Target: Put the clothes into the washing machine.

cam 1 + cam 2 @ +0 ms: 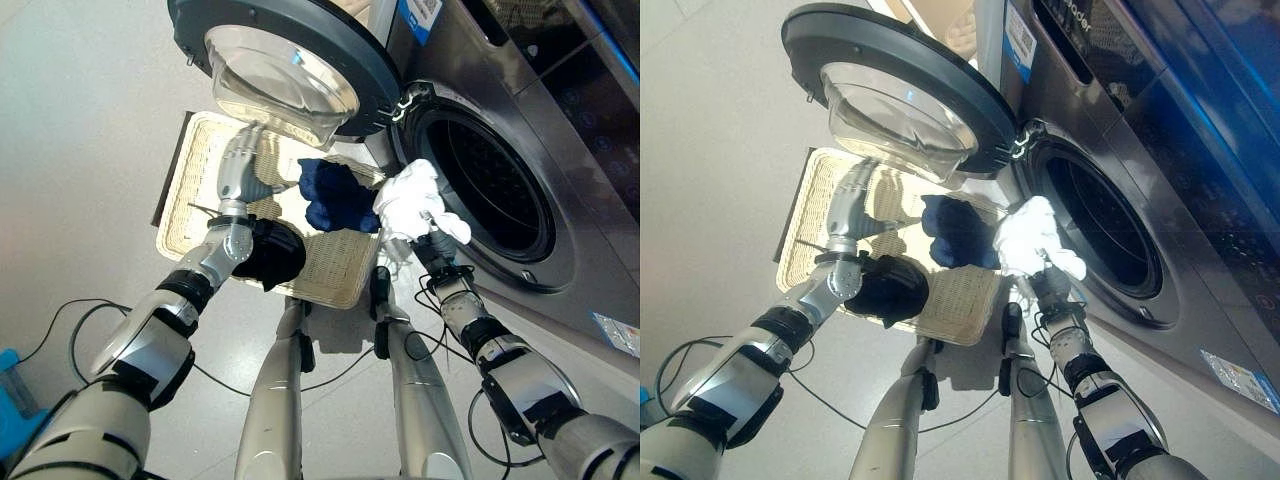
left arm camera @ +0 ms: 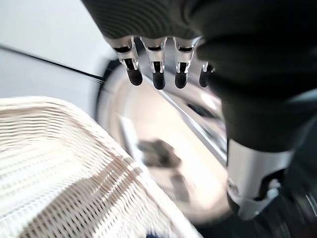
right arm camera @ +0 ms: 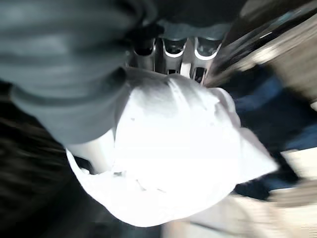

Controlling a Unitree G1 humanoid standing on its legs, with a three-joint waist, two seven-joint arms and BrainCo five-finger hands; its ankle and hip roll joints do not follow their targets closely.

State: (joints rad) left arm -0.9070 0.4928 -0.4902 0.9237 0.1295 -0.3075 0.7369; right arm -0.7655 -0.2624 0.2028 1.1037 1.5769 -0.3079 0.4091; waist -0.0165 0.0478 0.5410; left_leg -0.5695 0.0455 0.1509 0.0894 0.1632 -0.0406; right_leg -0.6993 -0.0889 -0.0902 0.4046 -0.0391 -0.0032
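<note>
At washer mouth (image 1: 490,190): right robot hand (image 1: 425,232) clutching white garment (image 1: 408,195).

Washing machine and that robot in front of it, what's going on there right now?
The robot is loading laundry. Its right hand is closed on a bunched white garment, held up beside the open drum of the washing machine, not yet inside. The round door is swung open above a wicker basket on the floor, where a dark blue garment lies. The left hand hangs over the basket with fingers straight, holding nothing.
</note>
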